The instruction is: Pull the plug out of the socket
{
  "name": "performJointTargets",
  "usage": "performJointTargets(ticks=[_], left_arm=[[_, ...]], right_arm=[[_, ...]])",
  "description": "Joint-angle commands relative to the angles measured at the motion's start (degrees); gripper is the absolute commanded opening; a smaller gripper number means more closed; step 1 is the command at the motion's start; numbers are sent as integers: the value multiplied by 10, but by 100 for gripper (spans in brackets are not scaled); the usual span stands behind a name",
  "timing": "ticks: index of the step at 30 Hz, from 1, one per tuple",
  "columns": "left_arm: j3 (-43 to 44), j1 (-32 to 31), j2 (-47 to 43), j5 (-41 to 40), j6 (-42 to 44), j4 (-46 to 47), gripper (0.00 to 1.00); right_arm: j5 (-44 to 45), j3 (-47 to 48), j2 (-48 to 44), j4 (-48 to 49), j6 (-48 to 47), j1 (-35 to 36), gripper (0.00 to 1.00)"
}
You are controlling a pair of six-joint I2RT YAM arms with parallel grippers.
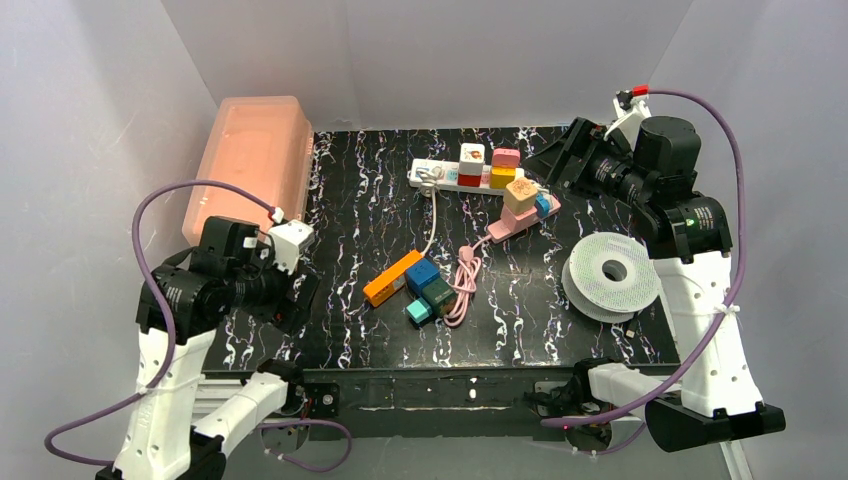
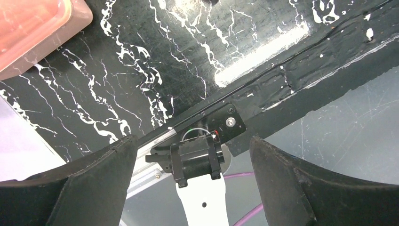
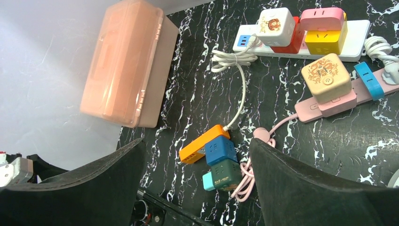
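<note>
The short orange socket strip lies mid-table, also in the right wrist view. A blue cube plug sits on its right end. A dark green cube with a teal block adjoins the blue one. A white cable meets the strip's far end, and a coiled pink cable lies beside the cubes. My left gripper is open and empty over the table's near-left edge. My right gripper is open and empty, high at the far right.
A translucent pink box stands at the back left. A long white strip with several cube adapters lies at the back. A pink strip carrying a cream cube lies beside it. A white filament spool lies at the right.
</note>
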Motion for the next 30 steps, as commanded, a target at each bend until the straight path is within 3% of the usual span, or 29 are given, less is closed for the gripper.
performJointTargets(ticks=[1,4,30], left_arm=[[29,4,27,30,7,-128,91],[35,4,30,25,10,-128,98],[47,4,33,30,-5,-134,98]], right_arm=[[-5,6,-12,14,-13,-2,89],[2,9,-10,8,-11,-2,89],[14,22,-19,-11,-20,-2,89]])
